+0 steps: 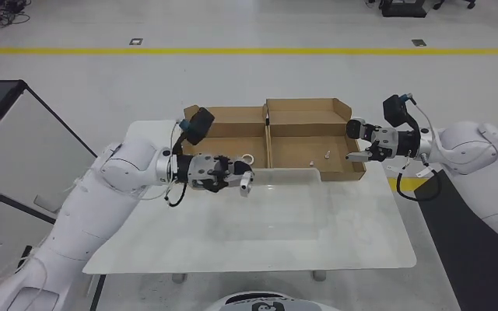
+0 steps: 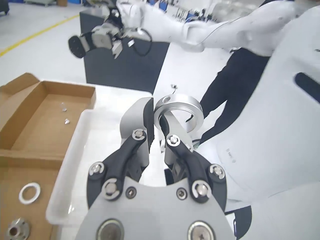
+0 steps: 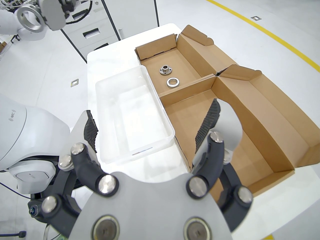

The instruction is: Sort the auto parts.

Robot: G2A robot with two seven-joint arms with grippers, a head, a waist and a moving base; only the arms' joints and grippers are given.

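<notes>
Silvery metal, the collar ring hangs in the left gripper, which is clamped on it with one finger through the bore and the other pressed against the outer wall. Being round, it has no long side. It stands on edge, its bore facing roughly across the table toward the right arm, and a small threaded hole shows in its rim. It is held in the air near the left end of the clear plastic tray, just in front of the left box. That cardboard box holds a flanged hub and a flat ring, lying close together but apart. The right box, touching it side by side, has two small pieces on its floor. The right gripper hovers with fingers spread wide at the right box's outer end, holding nothing.
</notes>
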